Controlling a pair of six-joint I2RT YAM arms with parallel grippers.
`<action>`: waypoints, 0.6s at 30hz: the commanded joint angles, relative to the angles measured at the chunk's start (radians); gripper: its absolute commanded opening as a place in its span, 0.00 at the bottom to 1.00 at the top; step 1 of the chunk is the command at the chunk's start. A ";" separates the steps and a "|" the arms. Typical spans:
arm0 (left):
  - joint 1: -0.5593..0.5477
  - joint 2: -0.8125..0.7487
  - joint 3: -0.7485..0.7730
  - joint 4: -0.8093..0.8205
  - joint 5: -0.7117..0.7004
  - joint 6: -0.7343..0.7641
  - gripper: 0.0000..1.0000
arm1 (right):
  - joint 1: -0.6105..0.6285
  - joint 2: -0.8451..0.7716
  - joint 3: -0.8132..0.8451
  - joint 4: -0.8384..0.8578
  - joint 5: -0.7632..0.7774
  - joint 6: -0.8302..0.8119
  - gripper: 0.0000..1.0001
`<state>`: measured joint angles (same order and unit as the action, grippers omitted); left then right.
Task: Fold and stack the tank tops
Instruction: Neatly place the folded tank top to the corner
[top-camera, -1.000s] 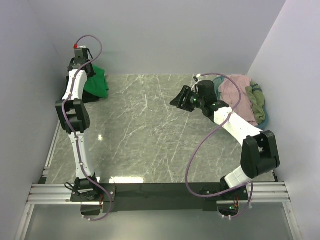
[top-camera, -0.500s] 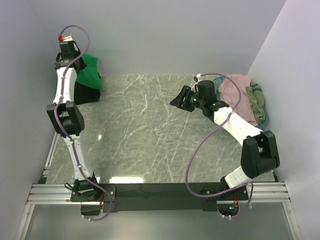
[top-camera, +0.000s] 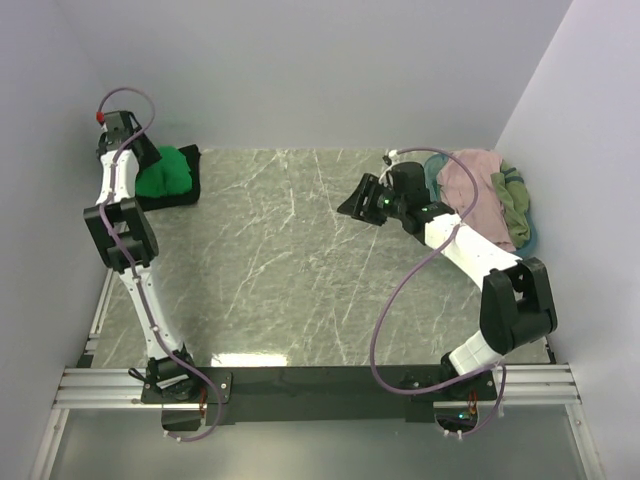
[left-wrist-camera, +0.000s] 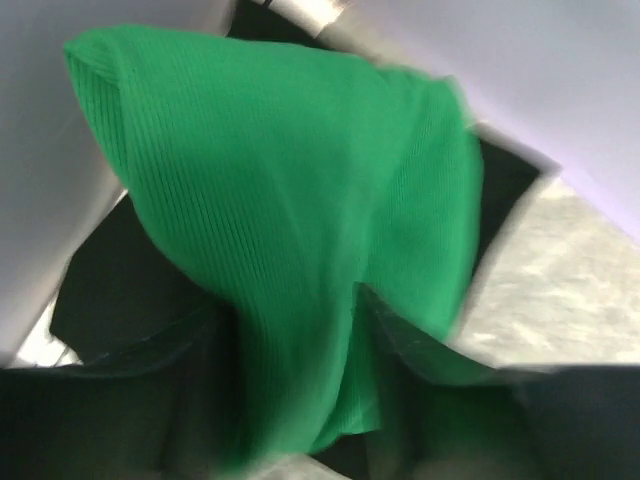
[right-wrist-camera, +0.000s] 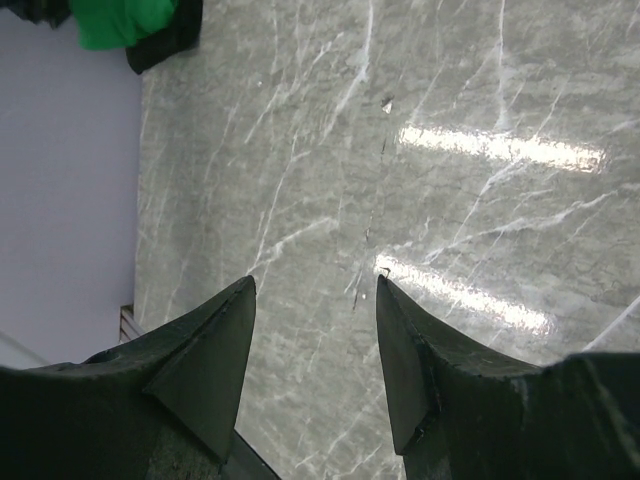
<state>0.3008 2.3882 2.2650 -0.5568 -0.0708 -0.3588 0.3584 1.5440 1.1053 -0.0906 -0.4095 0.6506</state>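
The green tank top lies bunched on the black tank top in the far left corner of the desk. The left hand is right over it; in its blurred wrist view green cloth runs between the fingers, but whether they pinch it I cannot tell. The right hand hovers over the marble mid-desk, fingers apart. The pink tank top and olive tank top are heaped on the teal basket at far right.
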 joint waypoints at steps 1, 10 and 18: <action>0.032 -0.038 -0.031 0.035 -0.081 -0.089 0.65 | 0.014 0.010 0.027 0.018 -0.002 -0.026 0.58; 0.035 -0.202 -0.099 0.074 -0.190 -0.137 0.99 | 0.034 0.013 0.036 0.019 0.001 -0.029 0.58; -0.018 -0.312 -0.077 0.026 -0.167 -0.152 0.99 | 0.039 -0.022 0.034 0.006 0.053 -0.040 0.59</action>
<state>0.3153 2.1765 2.1605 -0.5377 -0.2367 -0.4843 0.3904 1.5536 1.1088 -0.0921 -0.3950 0.6315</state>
